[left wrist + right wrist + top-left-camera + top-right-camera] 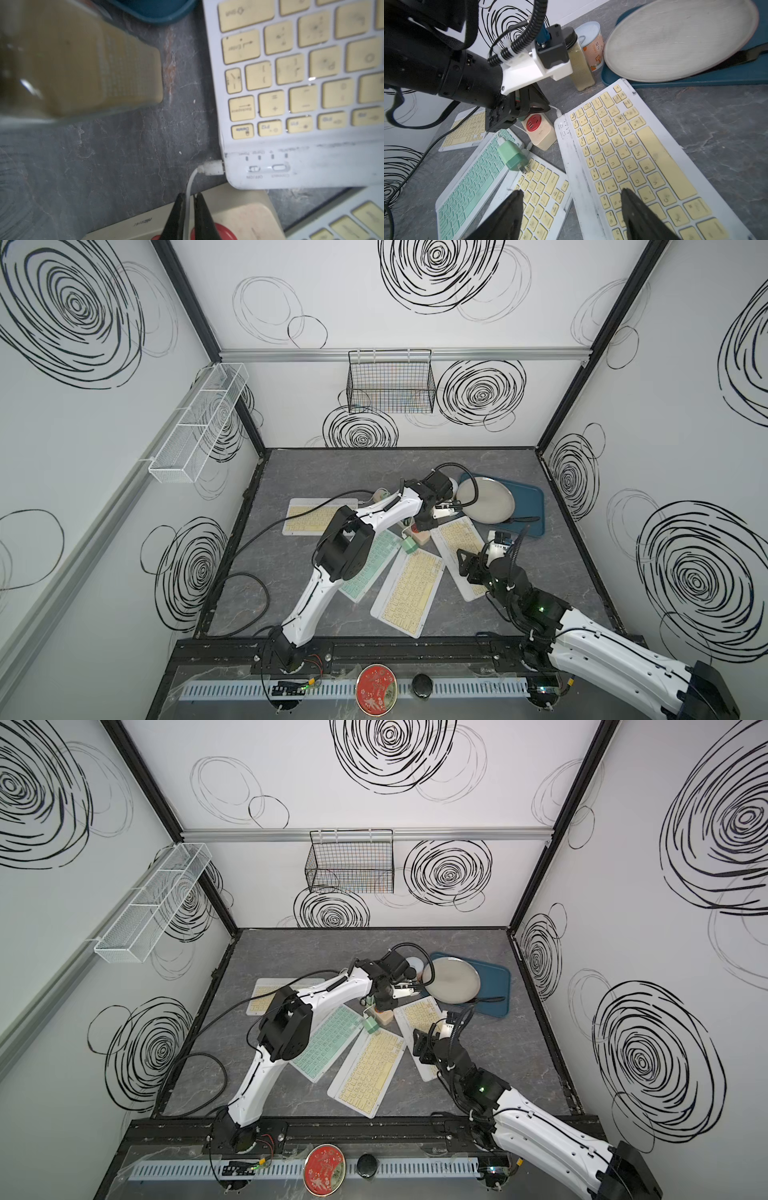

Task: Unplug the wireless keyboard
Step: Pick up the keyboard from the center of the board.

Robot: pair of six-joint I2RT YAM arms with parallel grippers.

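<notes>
PINCHED AT THE CORD: Our left gripper [188,196] is pressed together on the thin white cable [188,182]. It pinches the cable just short of the white plug [212,168], which we see seated in the corner port of the white keyboard [301,83] with yellow keys. In a top view that keyboard [456,542] lies angled on the grey surface [316,472], rightmost of four keyboards fanned there. Its far end is near the blue tray [532,506], which carries a round plate [494,502]. Just beside the plugged corner sits a beige socket block [538,133] with a red face. A mint-green charger [512,155] lies tilted across the edges of a mint keyboard [471,182] and a neighbouring yellow-keyed keyboard [542,187]. Our right gripper [571,197] hangs with its jaws spread wide above the keyboard's near half, holding nothing. A jar [581,68] of pale contents and a can [596,49] stand beside the tray.
</notes>
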